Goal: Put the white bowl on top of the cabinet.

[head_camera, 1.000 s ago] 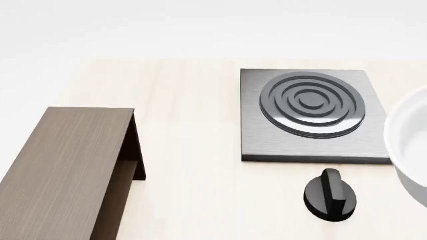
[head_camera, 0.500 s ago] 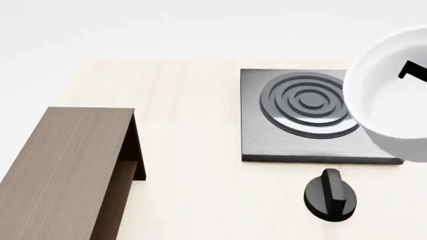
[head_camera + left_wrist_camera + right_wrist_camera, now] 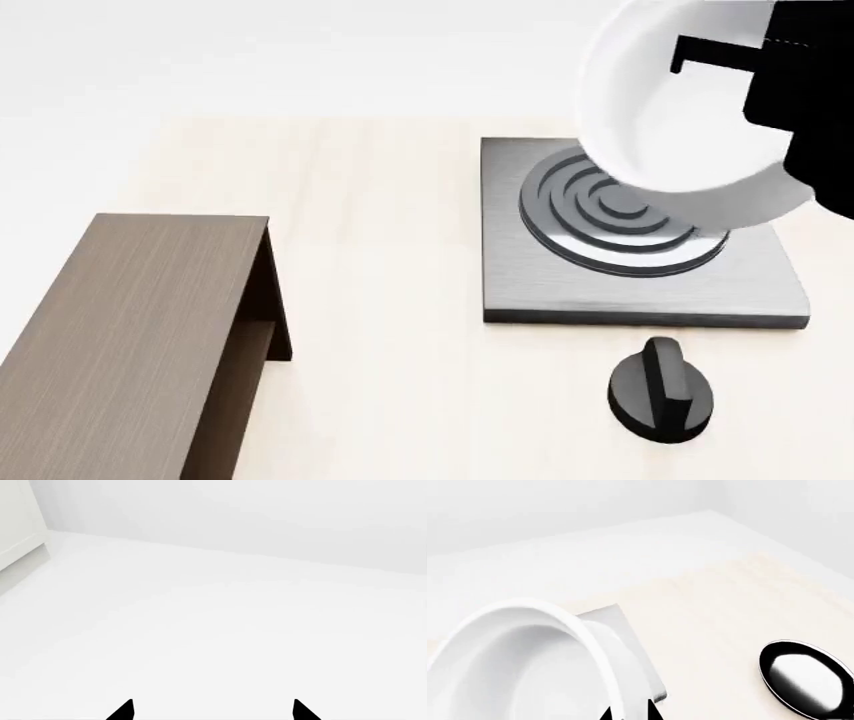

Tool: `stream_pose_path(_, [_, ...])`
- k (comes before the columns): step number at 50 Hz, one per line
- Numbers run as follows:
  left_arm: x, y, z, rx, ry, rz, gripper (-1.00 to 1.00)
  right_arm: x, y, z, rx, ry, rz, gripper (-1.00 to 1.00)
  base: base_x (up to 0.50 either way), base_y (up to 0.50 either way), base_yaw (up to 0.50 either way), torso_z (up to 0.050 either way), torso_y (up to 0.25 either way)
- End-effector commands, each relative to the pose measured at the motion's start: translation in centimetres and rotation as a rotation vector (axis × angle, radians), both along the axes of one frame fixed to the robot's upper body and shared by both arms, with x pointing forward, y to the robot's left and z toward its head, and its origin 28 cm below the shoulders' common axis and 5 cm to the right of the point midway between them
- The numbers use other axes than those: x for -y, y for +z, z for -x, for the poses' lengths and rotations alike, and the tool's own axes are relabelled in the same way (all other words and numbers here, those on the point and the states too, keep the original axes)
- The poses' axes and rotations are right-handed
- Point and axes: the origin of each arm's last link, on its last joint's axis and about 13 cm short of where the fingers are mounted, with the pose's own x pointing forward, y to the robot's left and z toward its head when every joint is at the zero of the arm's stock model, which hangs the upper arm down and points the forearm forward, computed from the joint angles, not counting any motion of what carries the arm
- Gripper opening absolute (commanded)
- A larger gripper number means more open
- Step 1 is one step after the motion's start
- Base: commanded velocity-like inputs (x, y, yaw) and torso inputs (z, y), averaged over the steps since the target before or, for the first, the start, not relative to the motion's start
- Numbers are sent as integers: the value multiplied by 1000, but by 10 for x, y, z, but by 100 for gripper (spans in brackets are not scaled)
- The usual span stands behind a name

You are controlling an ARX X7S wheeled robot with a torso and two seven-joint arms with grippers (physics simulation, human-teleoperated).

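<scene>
Right gripper [image 3: 714,55] clamps the white bowl's [image 3: 681,120] rim, holding it tilted above the stove plate [image 3: 534,280].

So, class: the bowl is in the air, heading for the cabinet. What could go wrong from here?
1. The right gripper pinches only the rim of the tilted bowl, so it might slip and drop onto the stove plate.
2. The cabinet lies far across the table, and its top is narrow, so a misplaced bowl could overhang.

- The right hand [image 3: 694,55] is raised above the table's far right part, its fingers pinched onto the white bowl [image 3: 667,110] at the rim.
- The left hand [image 3: 212,711] shows only two dark fingertips, set apart.
</scene>
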Motion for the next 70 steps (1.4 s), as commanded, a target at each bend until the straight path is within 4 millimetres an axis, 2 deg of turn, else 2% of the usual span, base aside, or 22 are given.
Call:
stream_pose_path(1, [0, 0, 0, 1, 1, 4, 100, -18, 20, -10, 48, 152, 64, -100, 0, 0, 0, 0, 0])
stream_pose_path(8, [0, -1, 0, 0, 2, 6, 100, -26, 25, -10, 64, 328, 161, -100, 0, 0, 0, 3, 1])
stream_pose_path(25, [0, 0, 0, 0, 1, 4, 100, -31, 27, -6, 80, 447, 181, -100, 0, 0, 0, 0, 1])
stream_pose_path(36, [0, -1, 0, 0, 0, 5, 100, -36, 27, -14, 107, 483, 89, -100, 0, 0, 0, 0, 2])
stream_pose_path(42, [-1, -1, 0, 1, 2, 7, 100, -45, 26, -21, 134, 516, -22, -100, 0, 0, 0, 0, 0])
stream_pose_path(50, [-1, -1, 0, 1, 2, 7, 100, -55, 20, -27, 123, 562, -78, -100, 0, 0, 0, 0, 1])
stream_pose_path(61, [0, -1, 0, 1, 2, 9, 100, -68, 13, -33, 105, 623, -97, -100, 0, 0, 0, 1, 1])
stream_pose_path(70, [-1, -2, 0, 2, 2, 11, 100, -78, 14, -39, 106, 662, -116, -100, 0, 0, 0, 0, 1])
